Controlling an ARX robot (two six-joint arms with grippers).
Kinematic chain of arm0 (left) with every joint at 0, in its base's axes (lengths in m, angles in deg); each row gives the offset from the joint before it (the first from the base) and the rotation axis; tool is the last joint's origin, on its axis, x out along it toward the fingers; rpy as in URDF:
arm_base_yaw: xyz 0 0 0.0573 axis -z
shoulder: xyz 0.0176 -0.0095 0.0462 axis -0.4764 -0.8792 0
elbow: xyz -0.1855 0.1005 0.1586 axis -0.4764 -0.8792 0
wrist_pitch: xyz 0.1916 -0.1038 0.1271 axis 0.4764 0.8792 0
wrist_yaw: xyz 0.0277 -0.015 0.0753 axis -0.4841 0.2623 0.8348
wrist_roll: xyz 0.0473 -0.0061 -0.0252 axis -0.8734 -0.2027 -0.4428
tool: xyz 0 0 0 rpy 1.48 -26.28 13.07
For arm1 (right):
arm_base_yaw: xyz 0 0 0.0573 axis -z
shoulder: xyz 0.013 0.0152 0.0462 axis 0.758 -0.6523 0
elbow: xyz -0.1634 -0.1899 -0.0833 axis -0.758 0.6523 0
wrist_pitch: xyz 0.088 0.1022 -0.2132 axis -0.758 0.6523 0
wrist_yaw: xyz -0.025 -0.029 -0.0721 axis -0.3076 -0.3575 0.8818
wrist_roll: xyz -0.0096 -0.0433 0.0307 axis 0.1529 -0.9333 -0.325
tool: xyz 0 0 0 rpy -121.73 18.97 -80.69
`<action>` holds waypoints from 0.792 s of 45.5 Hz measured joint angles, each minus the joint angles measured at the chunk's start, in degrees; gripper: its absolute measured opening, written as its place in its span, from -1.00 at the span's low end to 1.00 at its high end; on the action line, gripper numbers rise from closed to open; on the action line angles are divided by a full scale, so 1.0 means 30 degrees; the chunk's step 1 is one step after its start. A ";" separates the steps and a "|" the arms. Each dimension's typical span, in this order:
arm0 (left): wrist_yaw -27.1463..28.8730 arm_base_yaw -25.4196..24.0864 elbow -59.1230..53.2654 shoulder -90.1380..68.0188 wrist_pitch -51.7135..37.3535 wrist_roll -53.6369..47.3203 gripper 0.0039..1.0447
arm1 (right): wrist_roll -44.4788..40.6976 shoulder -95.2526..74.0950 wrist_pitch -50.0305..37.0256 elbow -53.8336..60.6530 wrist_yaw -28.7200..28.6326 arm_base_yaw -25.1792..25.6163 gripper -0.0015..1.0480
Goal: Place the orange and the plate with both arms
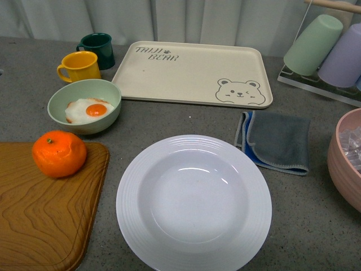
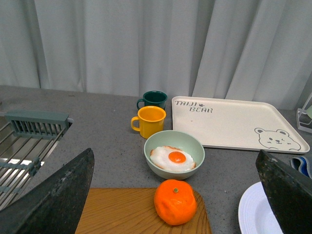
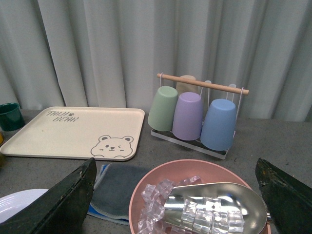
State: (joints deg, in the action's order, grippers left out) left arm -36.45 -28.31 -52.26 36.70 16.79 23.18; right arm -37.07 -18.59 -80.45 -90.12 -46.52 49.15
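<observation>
While both sets of jaws stood wide apart with nothing between them, the left gripper [image 2: 175,152] faced the orange and the right gripper [image 3: 176,161] faced the pink bowl. Nearest, at lower centre of the front frame, sat the plate [image 1: 130,197], white and bare, flat on the grey table [image 1: 316,231]. Lower left lay the wooden board [image 1: 39,220], and there was the orange [image 1: 59,153], resting on the board's far right corner, clear of the plate. At the right edge, the pink bowl [image 1: 338,169] held ice cubes [image 1: 352,144]. Further up, right of centre, lay a grey cloth [image 1: 279,141]. Just beyond the orange sat the green bowl [image 1: 84,125] with its fried egg [image 1: 90,110]. Beyond that came the yellow mug [image 1: 82,66], then the dark green mug [image 1: 98,48]. The bear tray [image 1: 192,76] spanned upper centre. In the upper right corner, a green cup [image 1: 313,45] and a lilac cup [image 1: 344,56] sat mouth-down on a rack [image 1: 307,83].
</observation>
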 joint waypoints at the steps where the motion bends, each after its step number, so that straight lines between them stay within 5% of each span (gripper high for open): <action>1: 0.0000 0.0000 0.0000 0.0000 0.0000 0.0000 0.88 | 0.0000 0.0000 0.0000 0.0000 0.0000 0.0000 0.82; 36: 0.0000 0.0000 0.0000 0.0000 0.0000 0.0000 0.88 | 0.0000 0.0000 0.0000 0.0000 0.0000 0.0000 0.82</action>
State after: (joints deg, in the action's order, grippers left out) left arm -36.45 -28.31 -52.26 36.70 16.79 23.18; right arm -37.07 -18.59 -80.45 -90.12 -46.52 49.15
